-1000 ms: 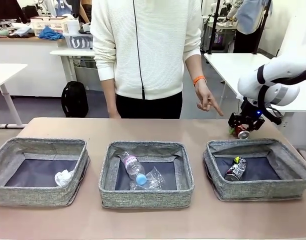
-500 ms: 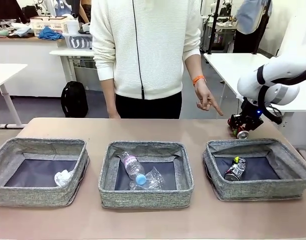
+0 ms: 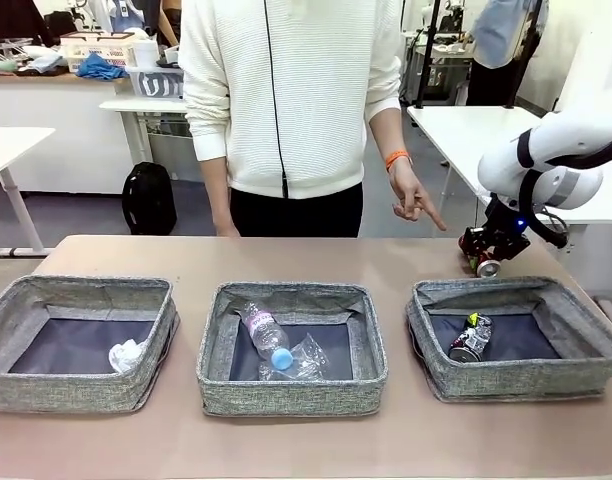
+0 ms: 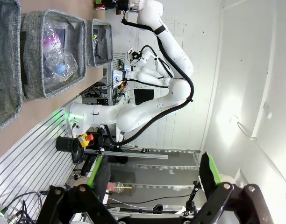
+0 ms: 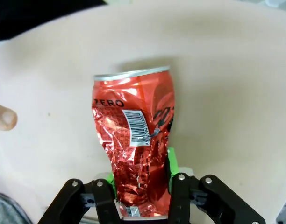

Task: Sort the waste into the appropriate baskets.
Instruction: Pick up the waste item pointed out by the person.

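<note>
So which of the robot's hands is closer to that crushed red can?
The right hand: it is shut on the crushed red can. The left hand is open, far off beyond the three baskets.

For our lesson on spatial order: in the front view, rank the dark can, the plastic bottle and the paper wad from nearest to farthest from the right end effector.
1. Dark can, right basket.
2. Plastic bottle, middle basket.
3. Paper wad, left basket.

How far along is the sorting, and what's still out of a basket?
Done: paper wad in the left basket, bottle and plastic cup in the middle basket, dark can in the right basket. In hand: right gripper fingers clamp the red can above the table. Left: dropping it, probably beside the dark can.
</note>
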Controlling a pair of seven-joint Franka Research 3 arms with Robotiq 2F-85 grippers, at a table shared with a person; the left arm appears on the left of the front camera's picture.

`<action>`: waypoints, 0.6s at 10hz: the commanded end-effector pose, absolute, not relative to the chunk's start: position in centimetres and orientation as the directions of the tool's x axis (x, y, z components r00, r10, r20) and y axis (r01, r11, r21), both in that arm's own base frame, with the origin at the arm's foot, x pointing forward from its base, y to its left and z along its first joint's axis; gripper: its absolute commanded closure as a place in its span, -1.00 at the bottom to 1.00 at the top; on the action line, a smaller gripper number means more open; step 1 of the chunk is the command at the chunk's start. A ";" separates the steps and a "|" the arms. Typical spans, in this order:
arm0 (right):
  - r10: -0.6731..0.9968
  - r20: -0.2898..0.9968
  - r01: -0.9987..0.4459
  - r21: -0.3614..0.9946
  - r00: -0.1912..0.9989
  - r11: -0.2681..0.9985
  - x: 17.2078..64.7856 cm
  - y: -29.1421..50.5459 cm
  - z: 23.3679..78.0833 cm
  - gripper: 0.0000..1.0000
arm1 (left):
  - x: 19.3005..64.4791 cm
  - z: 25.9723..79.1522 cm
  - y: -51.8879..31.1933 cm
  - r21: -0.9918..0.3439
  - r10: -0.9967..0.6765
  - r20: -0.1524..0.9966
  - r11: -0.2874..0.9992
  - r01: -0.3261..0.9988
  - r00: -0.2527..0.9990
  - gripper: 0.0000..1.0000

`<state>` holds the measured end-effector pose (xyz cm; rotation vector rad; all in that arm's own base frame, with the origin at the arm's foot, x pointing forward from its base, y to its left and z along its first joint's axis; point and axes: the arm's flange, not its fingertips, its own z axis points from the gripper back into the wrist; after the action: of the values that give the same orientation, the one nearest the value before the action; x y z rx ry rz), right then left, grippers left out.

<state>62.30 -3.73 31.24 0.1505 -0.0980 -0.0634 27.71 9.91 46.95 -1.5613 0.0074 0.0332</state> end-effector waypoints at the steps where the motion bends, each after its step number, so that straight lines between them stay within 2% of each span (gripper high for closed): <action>1: -0.164 0.089 0.145 0.186 0.982 0.972 61.1 -6.3 36.1 1.00 | 27.5 47.1 9.9 -1.000 0.012 -0.005 -0.008 -0.005 1.000 -1.00; 2: -0.233 0.040 0.216 0.250 0.972 0.944 59.2 -8.2 40.9 1.00 | 27.5 47.1 9.9 -1.000 0.012 -0.005 -0.008 -0.005 1.000 -1.00; 3: -0.324 0.012 0.308 0.285 0.946 0.908 55.2 -9.0 46.2 1.00 | 27.5 47.1 9.9 -1.000 0.012 -0.005 -0.008 -0.005 1.000 -1.00; 4: -0.389 -0.035 0.383 0.279 0.921 0.881 50.8 -8.4 49.3 1.00 | 27.5 47.1 9.9 -1.000 0.012 -0.005 -0.008 -0.005 1.000 -1.00; 6: -0.382 0.078 0.345 0.296 0.921 0.891 44.6 -5.9 50.5 1.00 | 27.5 47.1 9.9 -1.000 0.012 -0.005 -0.008 -0.005 1.000 -1.00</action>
<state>47.39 -8.65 52.06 0.2867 -0.0749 -0.3623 27.69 9.92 46.99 -1.5611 0.0064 0.0327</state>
